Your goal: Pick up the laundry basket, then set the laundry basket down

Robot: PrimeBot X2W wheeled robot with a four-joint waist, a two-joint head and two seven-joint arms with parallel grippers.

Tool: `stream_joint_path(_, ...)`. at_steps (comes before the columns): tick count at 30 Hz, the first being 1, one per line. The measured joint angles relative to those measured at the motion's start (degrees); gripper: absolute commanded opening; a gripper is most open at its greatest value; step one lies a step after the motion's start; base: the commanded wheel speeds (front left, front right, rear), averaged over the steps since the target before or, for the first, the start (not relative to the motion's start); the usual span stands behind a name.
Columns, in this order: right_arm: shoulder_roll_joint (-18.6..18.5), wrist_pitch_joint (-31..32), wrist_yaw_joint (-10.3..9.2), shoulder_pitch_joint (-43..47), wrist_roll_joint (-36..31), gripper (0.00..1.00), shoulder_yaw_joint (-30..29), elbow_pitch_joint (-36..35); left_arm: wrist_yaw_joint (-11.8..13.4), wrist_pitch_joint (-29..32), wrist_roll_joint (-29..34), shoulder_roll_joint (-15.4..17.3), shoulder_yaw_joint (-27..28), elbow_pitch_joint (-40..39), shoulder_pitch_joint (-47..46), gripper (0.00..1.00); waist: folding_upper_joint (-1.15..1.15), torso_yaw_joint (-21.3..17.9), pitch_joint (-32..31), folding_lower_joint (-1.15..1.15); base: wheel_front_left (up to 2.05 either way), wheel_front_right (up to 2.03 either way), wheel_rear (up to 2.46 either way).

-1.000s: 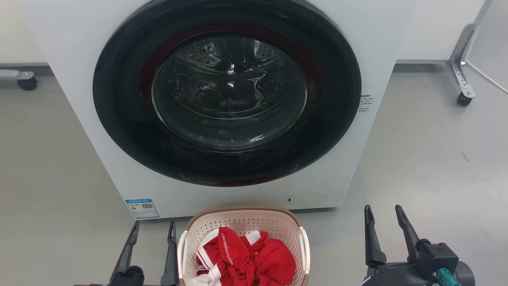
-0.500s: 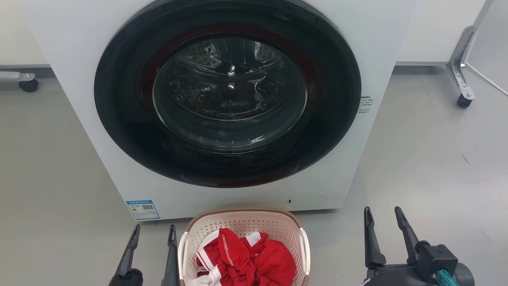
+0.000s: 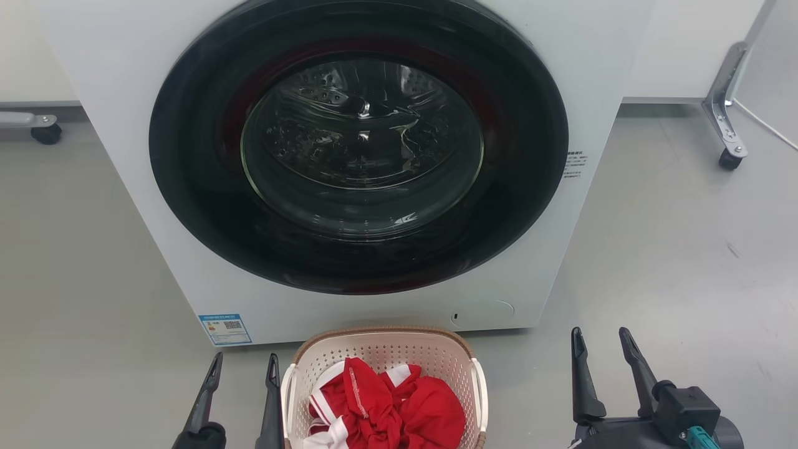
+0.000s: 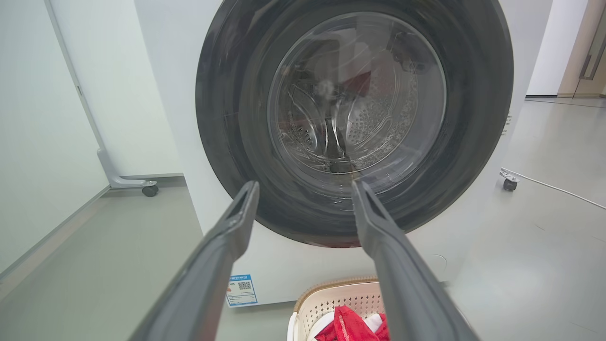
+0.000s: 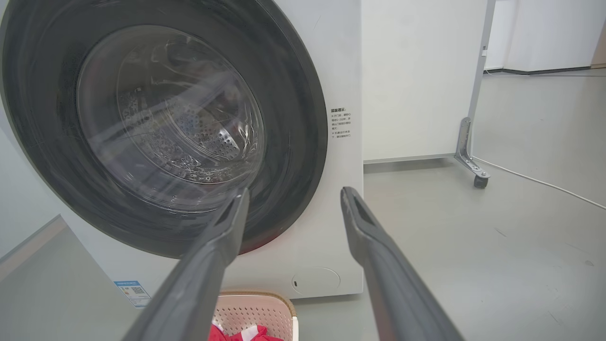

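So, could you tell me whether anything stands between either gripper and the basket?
Nothing visible does. The open left gripper is beside the basket's left handle; only bare floor separates the open right gripper from it.

One washing machine, one laundry basket, one left claw, one right claw and two floor casters.

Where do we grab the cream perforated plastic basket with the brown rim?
Likely the two white side handles, left gripper from its left, right gripper from its right. They sit on opposite sides, each nearest its gripper; red clothes fill the middle.
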Motion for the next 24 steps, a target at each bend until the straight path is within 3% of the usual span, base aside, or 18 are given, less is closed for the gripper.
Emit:
stream_joint_path(14,0.0,0.0,0.0,0.2,0.1,1.0,-0.2,-1.0,-0.1,0.0,0.0,-0.1,-0.4,-0.6,0.0,1.0,0.0,0.2,0.9,0.0,0.0,0.0,0.0)
stream_joint_path(24,0.0,-0.2,0.01,-1.2,0.1,1.0,-0.2,-2.3,-0.2,0.0,0.0,-0.4,-0.9,-1.2,-3.4,1.0,0.0,0.7,5.4,0.0,0.0,0.0,0.0)
